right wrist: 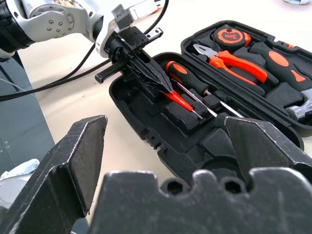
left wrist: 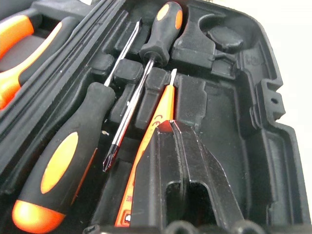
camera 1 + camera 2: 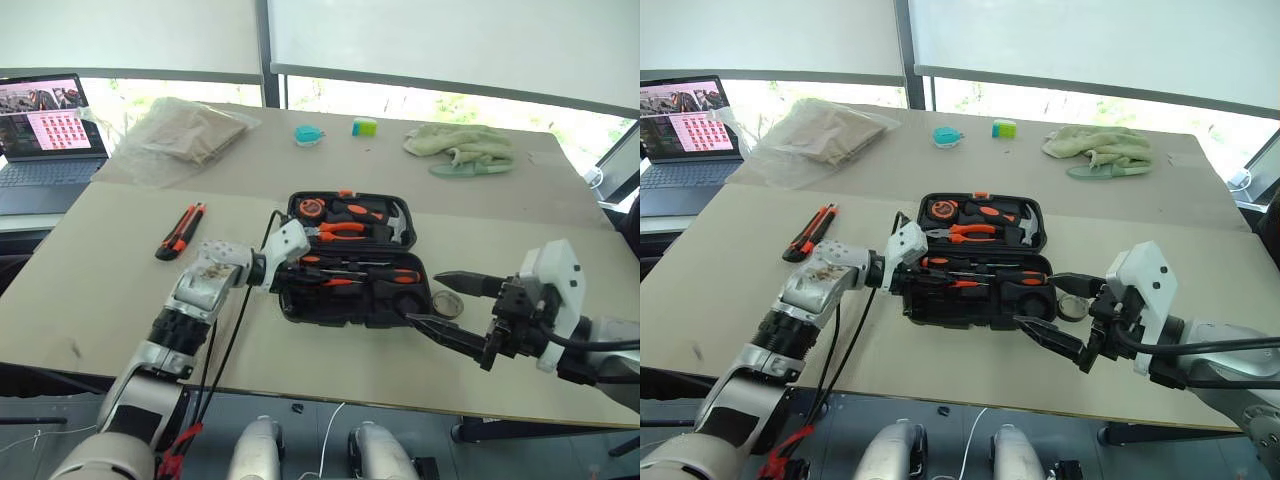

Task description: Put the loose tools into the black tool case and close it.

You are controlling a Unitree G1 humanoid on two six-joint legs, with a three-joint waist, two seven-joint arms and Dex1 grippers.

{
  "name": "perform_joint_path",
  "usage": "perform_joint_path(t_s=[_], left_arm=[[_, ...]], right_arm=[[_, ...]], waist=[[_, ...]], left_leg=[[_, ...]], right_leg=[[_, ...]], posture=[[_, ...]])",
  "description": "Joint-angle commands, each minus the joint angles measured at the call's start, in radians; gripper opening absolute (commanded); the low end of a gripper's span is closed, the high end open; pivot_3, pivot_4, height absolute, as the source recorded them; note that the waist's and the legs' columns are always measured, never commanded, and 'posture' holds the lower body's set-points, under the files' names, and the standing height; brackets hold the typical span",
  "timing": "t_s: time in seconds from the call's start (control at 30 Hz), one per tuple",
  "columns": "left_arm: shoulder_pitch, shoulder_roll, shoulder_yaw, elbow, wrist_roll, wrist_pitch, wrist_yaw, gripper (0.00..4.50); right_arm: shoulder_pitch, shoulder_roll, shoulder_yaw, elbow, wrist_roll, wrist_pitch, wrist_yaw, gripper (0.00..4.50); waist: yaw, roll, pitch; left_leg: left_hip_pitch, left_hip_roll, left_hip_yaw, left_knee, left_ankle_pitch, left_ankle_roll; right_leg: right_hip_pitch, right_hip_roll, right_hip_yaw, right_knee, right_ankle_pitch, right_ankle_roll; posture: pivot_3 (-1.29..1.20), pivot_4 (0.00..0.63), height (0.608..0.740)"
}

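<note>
In the near half of the open black tool case (image 3: 350, 265), mid-counter, the left tool (image 1: 163, 87) sits closed above a slim orange screwdriver (image 2: 156, 131), not clearly pinching it. The right tool (image 3: 447, 310) gapes wide by the case's right end. The utility knife (image 3: 180, 230) lies far left: light, stiff, slick, best taken mid-body.

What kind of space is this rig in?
Likely an office or lab room: a plain table under windows with roller blinds, an open laptop at the side, and the black tool case laid out.
</note>
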Motion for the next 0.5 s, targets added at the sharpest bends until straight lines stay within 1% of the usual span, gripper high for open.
perform_joint_path(t_s=[0.03,0.2,0.27,0.5], left_arm=[[0.02,0.013,-0.022,0.025,0.03,-0.046,0.008,0.02],[0.028,0.016,-0.003,0.019,0.005,-0.055,0.001,0.02],[0.016,0.017,0.013,0.015,-0.005,-0.03,0.011,0.02],[0.055,0.059,-0.025,0.011,0.036,-0.067,-0.008,0.02]], right_arm=[[-0.015,0.001,-0.012,-0.01,-0.002,-0.021,-0.011,4.5],[-0.017,0.003,-0.007,-0.008,-0.004,-0.024,-0.014,4.5],[-0.016,0.004,-0.009,-0.006,-0.005,-0.025,-0.012,4.5],[-0.019,0.014,-0.009,-0.002,-0.004,-0.03,-0.016,4.5]], waist=[[0.0,0.0,0.0],[-0.001,0.0,0.0],[-0.001,0.0,0.0],[-0.002,0.0,0.0]], left_leg=[[0.0,0.0,0.0,0.0,0.0,0.0],[0.001,0.0,0.0,0.0,0.0,0.0],[0.002,0.0,0.0,0.0,0.0,0.0],[0.002,0.0,0.0,0.0,0.0,0.0]], right_leg=[[0.0,0.0,0.0,0.0,0.0,0.0],[0.001,0.0,0.0,0.0,0.0,0.0],[0.001,0.0,0.0,0.0,0.0,0.0],[0.001,0.0,0.0,0.0,0.0,0.0]], posture=[[0.0,0.15,0.74],[0.0,0.15,0.74],[0.0,0.15,0.74],[0.0,0.15,0.74]])
